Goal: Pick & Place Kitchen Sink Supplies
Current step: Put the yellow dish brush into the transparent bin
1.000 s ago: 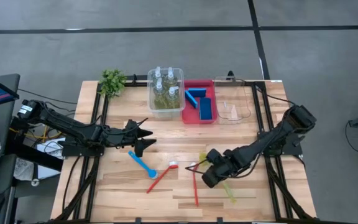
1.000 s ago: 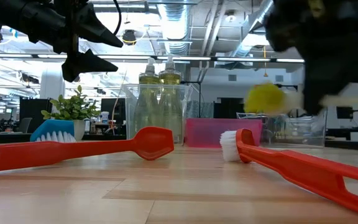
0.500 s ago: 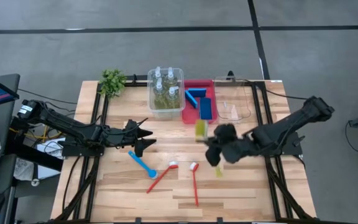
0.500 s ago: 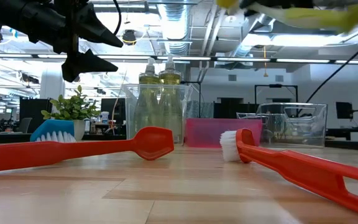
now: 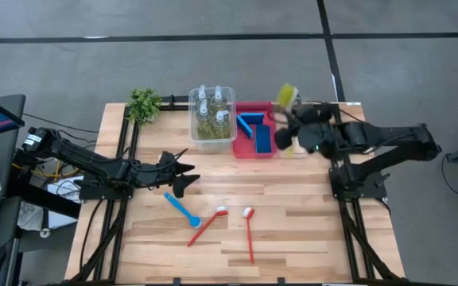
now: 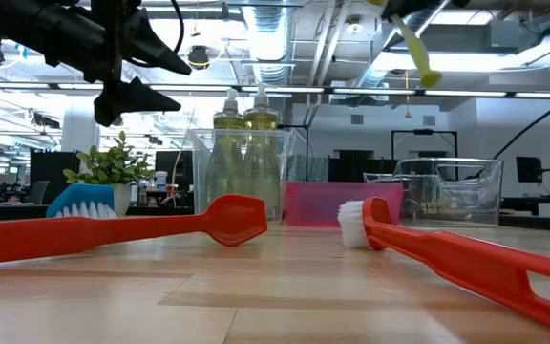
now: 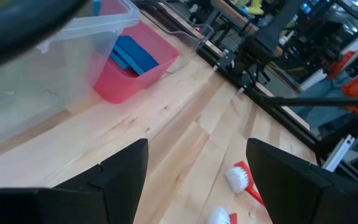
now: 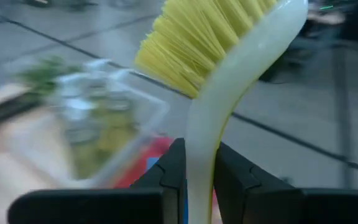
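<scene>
Over the clear bin (image 5: 302,135) | right gripper (image 8: 194,163) jaws clamp yellow-green brush (image 8: 229,56) | left gripper (image 5: 183,171) jaws open

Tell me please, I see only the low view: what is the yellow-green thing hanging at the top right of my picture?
Observer: It is the handle of a yellow-green brush; the right wrist view shows the right pincer shut on that handle, yellow bristles beyond the fingertips.
Operator: Where is this pincer over the table?
Observer: In the high view it is at the back, over the clear empty bin beside the red bin.
Operator: And the left pincer, does it hold something?
Observer: No. The left pincer is open with nothing between its fingers, above bare wood near the blue brush.
</scene>
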Action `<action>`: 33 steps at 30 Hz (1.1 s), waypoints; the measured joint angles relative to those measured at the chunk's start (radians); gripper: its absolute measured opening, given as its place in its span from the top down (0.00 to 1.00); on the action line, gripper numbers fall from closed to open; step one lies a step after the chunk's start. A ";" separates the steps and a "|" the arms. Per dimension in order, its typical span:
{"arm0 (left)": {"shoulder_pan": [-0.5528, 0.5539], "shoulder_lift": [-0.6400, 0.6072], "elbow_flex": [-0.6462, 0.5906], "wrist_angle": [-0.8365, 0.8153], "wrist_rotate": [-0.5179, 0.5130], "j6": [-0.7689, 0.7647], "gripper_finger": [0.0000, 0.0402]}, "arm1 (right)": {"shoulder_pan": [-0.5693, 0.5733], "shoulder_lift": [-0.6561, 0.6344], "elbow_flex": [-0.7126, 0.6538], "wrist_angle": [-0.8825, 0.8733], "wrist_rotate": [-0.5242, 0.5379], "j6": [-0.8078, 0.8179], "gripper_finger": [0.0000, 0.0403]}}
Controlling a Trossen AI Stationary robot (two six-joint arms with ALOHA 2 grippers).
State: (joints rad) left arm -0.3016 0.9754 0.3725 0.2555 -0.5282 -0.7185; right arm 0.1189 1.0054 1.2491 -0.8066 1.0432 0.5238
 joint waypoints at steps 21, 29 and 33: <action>0.000 0.000 0.000 0.000 -0.108 -0.001 0.32 | -0.581 0.182 -0.127 -0.057 -0.309 -0.199 0.86; 0.000 0.000 0.000 0.000 -0.108 -0.001 0.32 | -0.641 0.296 -0.126 -0.053 -0.374 -0.235 0.85; 0.000 0.000 0.000 0.000 -0.108 -0.001 0.32 | -0.650 0.334 -0.126 -0.066 -0.393 -0.265 0.81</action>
State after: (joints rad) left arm -0.3012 0.9752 0.3725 0.2558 -0.6365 -0.7193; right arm -0.5307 1.3389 1.1229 -0.8724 0.6501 0.2589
